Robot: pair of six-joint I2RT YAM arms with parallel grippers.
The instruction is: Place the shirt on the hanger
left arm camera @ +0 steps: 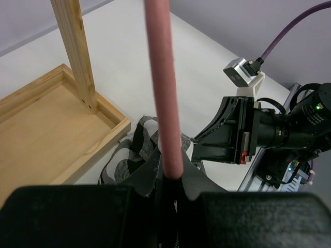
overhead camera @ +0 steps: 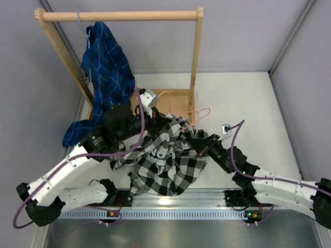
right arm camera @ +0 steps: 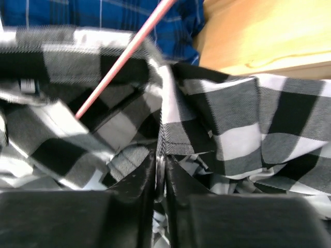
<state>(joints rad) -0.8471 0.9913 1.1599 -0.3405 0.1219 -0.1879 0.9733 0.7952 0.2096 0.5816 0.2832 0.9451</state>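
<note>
The black-and-white check shirt [overhead camera: 165, 160] lies crumpled on the table between the arms. The pink wire hanger [overhead camera: 181, 111] runs from its hook at the left gripper across to the right; part of it is under the shirt. My left gripper [overhead camera: 138, 121] is shut on the hanger, whose wire [left arm camera: 163, 88] rises straight out of the jaws. My right gripper [overhead camera: 199, 146] is shut on a fold of the shirt [right arm camera: 207, 129], with the hanger wire [right arm camera: 121, 59] slanting into the collar opening near the white label [right arm camera: 27, 84].
A wooden rack [overhead camera: 121, 15] with a tray base [left arm camera: 46, 129] stands at the back. A blue plaid shirt [overhead camera: 106, 67] hangs from its rail on another hanger. A metal rail [overhead camera: 176, 199] runs along the near edge. Grey walls close both sides.
</note>
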